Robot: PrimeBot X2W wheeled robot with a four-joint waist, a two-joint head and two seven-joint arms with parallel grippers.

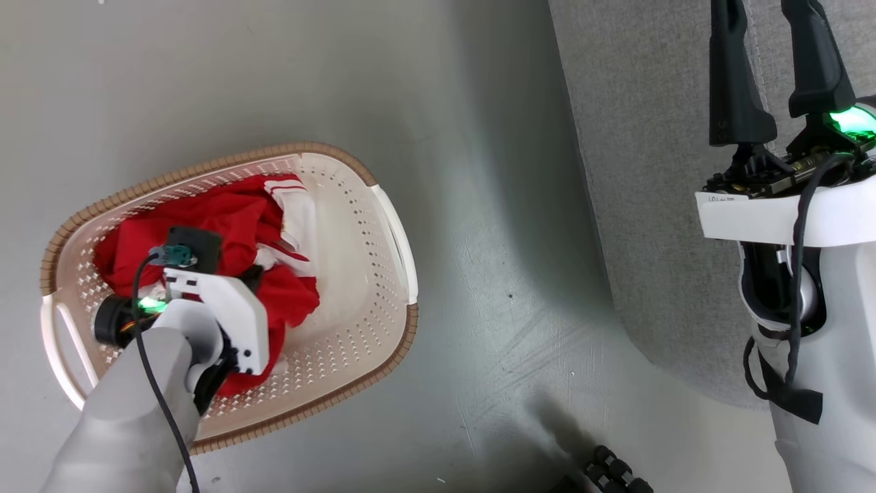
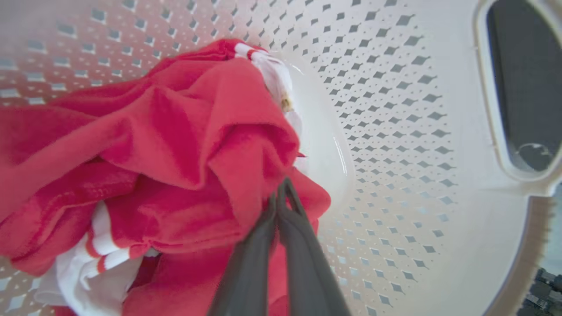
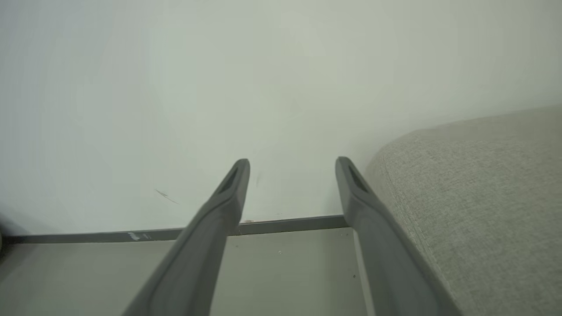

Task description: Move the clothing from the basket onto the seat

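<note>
The basket [image 1: 404,342] stands on the floor at the left, cream with a brown rim. The clothing [image 1: 226,219], red with white striped panels, lies bunched inside it. My left wrist [image 1: 219,315] reaches down into the basket and hides its fingertips in the head view. Up close, the left gripper [image 2: 282,188] is shut on a fold of the red clothing [image 2: 175,145] beside the perforated basket wall [image 2: 395,131]. Above the grey-green seat [image 1: 650,205], my right gripper [image 1: 773,41] is open and holds nothing. The right gripper [image 3: 293,169] is also seen beside the seat's rounded edge [image 3: 474,210].
Grey floor [image 1: 493,274] separates the basket from the seat. A small dark object [image 1: 616,472] lies at the bottom edge. Beyond the right gripper are a pale wall [image 3: 219,87] and a dark baseboard [image 3: 285,224].
</note>
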